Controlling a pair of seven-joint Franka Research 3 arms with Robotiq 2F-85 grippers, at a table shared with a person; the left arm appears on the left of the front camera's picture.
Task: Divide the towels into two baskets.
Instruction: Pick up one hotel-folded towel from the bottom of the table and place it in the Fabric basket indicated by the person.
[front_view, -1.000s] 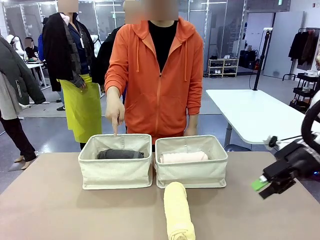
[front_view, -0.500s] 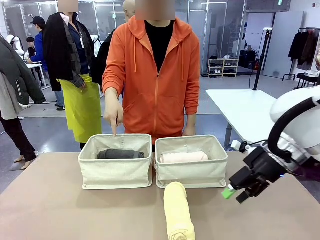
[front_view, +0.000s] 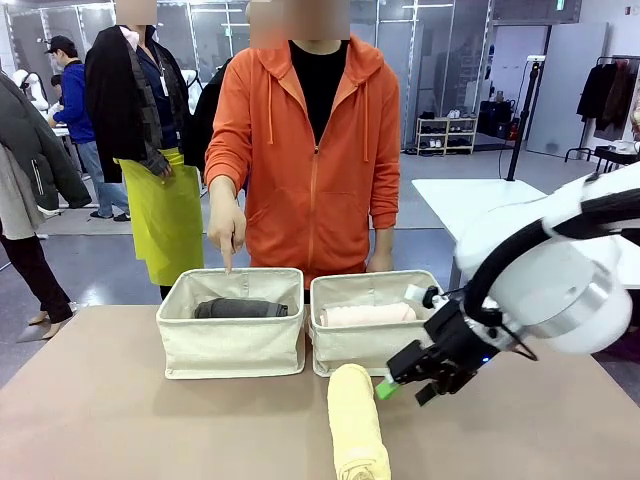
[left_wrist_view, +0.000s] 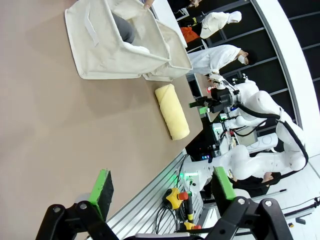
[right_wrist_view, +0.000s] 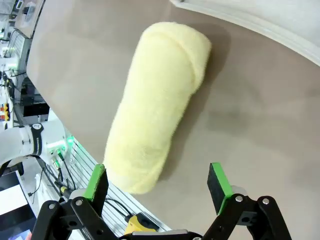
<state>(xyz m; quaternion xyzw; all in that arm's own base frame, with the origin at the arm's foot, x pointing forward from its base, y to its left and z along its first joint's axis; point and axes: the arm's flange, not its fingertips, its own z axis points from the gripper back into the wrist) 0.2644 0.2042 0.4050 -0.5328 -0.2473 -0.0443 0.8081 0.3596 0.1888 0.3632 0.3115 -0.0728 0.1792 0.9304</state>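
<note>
One yellow towel, near end cut off by frame edge.

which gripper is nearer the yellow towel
Right. The right gripper hangs open just beside the yellow towel; the left gripper sits open, off to the left side.

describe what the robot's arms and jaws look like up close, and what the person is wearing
The right arm is glossy white with rounded joints and a black cable looping over it. The right gripper is black with bright green pads; the left gripper matches it. The person wears an orange zip hoodie with long sleeves over a black top.
</note>
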